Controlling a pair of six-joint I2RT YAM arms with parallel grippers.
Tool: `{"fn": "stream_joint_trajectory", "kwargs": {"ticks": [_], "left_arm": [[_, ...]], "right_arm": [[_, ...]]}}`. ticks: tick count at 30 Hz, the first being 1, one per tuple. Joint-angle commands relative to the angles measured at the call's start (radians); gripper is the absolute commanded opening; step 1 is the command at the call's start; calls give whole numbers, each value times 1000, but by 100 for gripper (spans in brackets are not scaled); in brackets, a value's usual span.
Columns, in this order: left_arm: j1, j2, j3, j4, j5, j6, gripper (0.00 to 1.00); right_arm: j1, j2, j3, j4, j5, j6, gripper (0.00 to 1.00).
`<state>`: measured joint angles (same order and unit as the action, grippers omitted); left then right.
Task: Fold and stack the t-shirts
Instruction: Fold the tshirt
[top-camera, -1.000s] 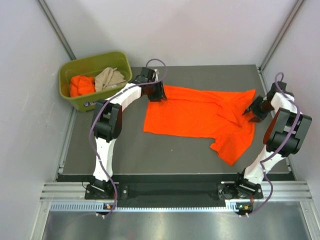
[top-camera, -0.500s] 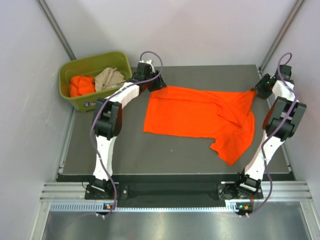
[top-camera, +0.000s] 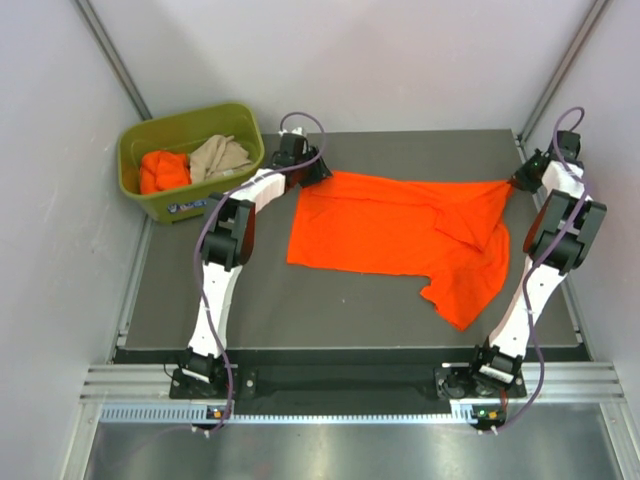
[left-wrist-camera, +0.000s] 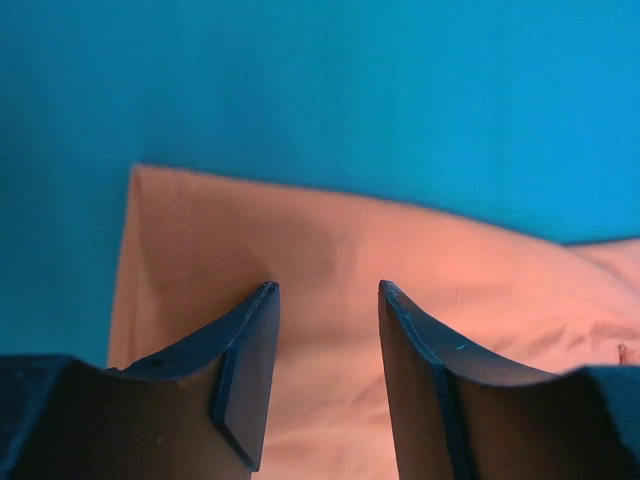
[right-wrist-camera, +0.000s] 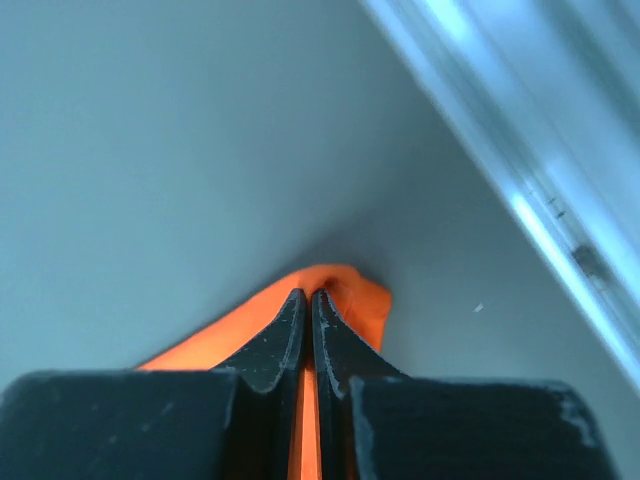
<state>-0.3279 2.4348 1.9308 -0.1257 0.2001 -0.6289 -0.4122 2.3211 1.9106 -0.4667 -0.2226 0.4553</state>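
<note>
A bright orange t-shirt lies spread across the back half of the dark table, one sleeve trailing toward the front right. My left gripper hovers open over the shirt's back left corner, its two fingers apart with cloth showing between them. My right gripper is shut on the shirt's back right corner, a thin fold of orange cloth pinched between its jaws. An orange t-shirt and a beige-tan t-shirt lie crumpled in the bin.
The olive-green bin stands on the table's back left corner. The dark table ends in a metal rail at the front. White walls close in at the back and on both sides, near the right gripper.
My right gripper moved from the shirt's right edge to the shirt's back right corner and shut on it. The left gripper shifted slightly back along the shirt's back left corner, still open.
</note>
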Motion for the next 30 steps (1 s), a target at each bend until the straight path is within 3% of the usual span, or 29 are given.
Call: {"fn": "stream_joint_trajectory", "kwargs": {"ticks": [1,6,11,13,16,21,28,30], "left_arm": [[20,46,69,-12,-28,-28,49],[26,61,74,-78,-57,4,49],[35,59,68,-87,-36,35,49],[36,55,79,-98,-28,51,50],[36,29,96,-106,-7,49,55],[33,-42,93,-104,24,18,63],[23,-144,5,-97,62,41,60],[18,-157,-19,-104,76,47,58]], "right_arm": [[-25,-9,-7,102,69,6,0],[-23,0,-13,114,183,-26,0],[-19,52,33,60,155,-49,2],[-17,49,30,57,149,-61,15],[-14,35,68,21,138,-61,26],[3,8,198,-189,160,-76,52],[56,-153,191,-374,311,-139,75],[85,-213,162,-391,331,-155,78]]}}
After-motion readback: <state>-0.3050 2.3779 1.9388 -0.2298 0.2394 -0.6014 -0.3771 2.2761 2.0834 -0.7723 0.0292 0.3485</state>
